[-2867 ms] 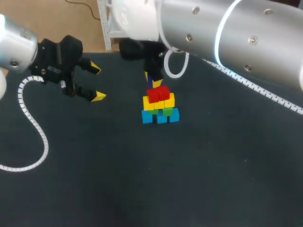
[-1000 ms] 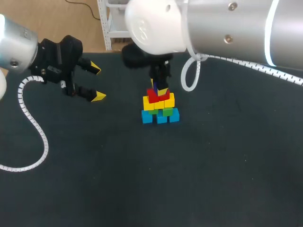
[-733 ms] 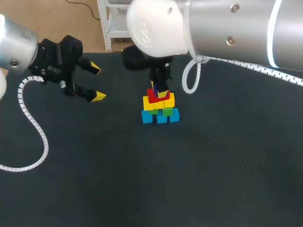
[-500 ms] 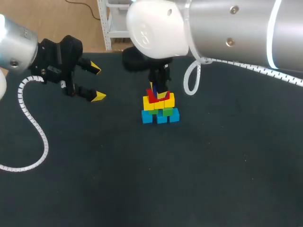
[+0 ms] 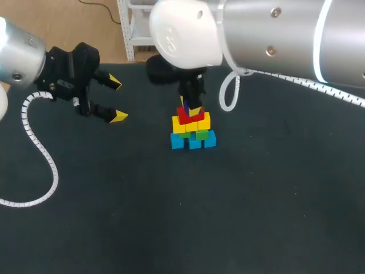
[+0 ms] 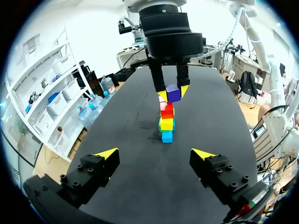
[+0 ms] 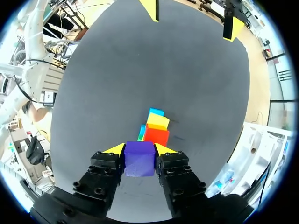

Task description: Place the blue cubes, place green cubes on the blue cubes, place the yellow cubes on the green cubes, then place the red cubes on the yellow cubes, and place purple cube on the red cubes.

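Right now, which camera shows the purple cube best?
The right wrist view: the purple cube sits large and clear, clamped in the right gripper. The left wrist view shows it small, just over the red cubes. The head view barely shows it.

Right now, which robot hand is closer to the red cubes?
Right. The right gripper hangs just above the red cubes, shut on the purple cube. The left gripper sits open, off to one side, well apart from them.
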`<action>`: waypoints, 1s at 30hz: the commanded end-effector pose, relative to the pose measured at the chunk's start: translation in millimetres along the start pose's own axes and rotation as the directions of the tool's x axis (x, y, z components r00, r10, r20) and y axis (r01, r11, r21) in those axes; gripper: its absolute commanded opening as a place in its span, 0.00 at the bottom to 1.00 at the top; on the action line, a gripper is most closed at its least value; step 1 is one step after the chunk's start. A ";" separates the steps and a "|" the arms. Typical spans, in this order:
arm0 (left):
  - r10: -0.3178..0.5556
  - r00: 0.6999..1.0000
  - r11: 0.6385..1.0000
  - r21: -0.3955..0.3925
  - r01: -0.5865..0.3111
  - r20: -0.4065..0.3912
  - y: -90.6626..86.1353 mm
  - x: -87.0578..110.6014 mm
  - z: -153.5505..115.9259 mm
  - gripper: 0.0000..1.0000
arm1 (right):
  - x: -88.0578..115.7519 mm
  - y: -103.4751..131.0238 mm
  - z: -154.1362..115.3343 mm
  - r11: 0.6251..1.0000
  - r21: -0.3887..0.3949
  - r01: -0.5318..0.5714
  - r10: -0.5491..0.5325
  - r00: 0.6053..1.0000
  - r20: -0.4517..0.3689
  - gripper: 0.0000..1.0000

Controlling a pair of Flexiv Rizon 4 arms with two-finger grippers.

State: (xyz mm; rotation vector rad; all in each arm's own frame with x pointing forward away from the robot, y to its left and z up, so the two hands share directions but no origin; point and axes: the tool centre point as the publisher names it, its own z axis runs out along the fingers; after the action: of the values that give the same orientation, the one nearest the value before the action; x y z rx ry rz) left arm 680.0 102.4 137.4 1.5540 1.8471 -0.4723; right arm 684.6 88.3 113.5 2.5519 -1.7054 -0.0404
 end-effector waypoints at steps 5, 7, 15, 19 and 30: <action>0.004 1.000 1.000 -0.002 -0.004 0.008 -0.7 2.1 -0.2 1.00 | -0.6 -10.2 1.7 1.000 -0.010 0.012 -0.011 1.000 0.002 0.00; 0.004 1.000 1.000 -0.002 -0.004 0.008 -0.7 2.1 -0.2 1.00 | -1.4 -10.7 1.1 1.000 -0.010 0.014 -0.014 1.000 0.002 0.00; 0.004 1.000 1.000 -0.002 -0.004 0.008 -0.7 2.1 -0.2 1.00 | -0.2 -10.3 3.4 1.000 -0.010 0.007 -0.006 1.000 0.015 0.00; 0.004 1.000 1.000 -0.002 -0.004 0.008 -0.7 2.1 -0.2 1.00 | 0.7 -9.5 4.0 1.000 -0.011 0.002 -0.002 1.000 0.017 0.00; 0.004 1.000 1.000 -0.002 -0.004 0.008 -0.7 2.1 -0.2 1.00 | 0.8 -11.2 6.1 1.000 -0.008 0.005 -0.005 1.000 0.024 0.00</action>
State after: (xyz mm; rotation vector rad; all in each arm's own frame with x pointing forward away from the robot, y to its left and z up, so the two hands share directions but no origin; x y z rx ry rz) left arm 680.0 102.4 137.4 1.5540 1.8471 -0.4723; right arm 695.1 92.3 107.3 2.5568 -1.7040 -0.0777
